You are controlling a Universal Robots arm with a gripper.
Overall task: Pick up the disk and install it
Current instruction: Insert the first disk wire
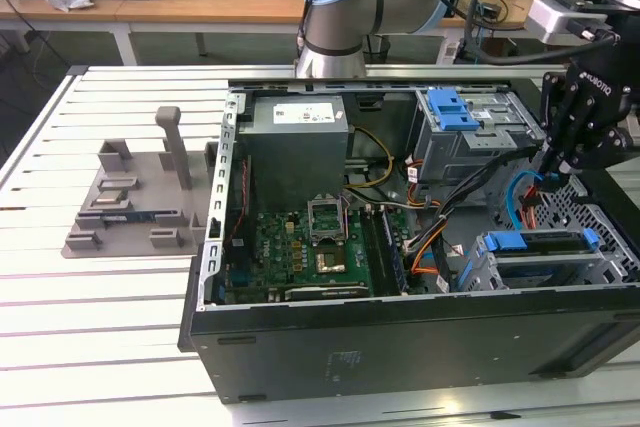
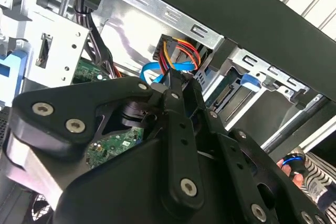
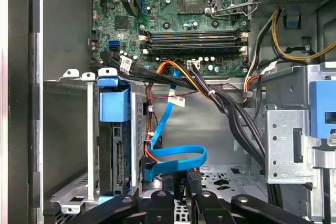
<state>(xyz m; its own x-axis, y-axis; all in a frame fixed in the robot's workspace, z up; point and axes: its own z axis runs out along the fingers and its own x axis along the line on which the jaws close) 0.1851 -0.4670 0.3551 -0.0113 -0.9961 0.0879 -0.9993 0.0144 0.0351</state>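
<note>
Disk (image 3: 118, 161) sits apart from your claw (image 3: 181, 181), slotted edge-on in the grey drive cage (image 3: 137, 124). Your claw's fingers are drawn together with nothing visible between them, low inside the computer case (image 1: 400, 332), just beside the blue flat cable (image 3: 178, 157). Farther out is the motherboard (image 3: 173, 24). The case lies open on the slatted worktop (image 1: 100, 327).
</note>
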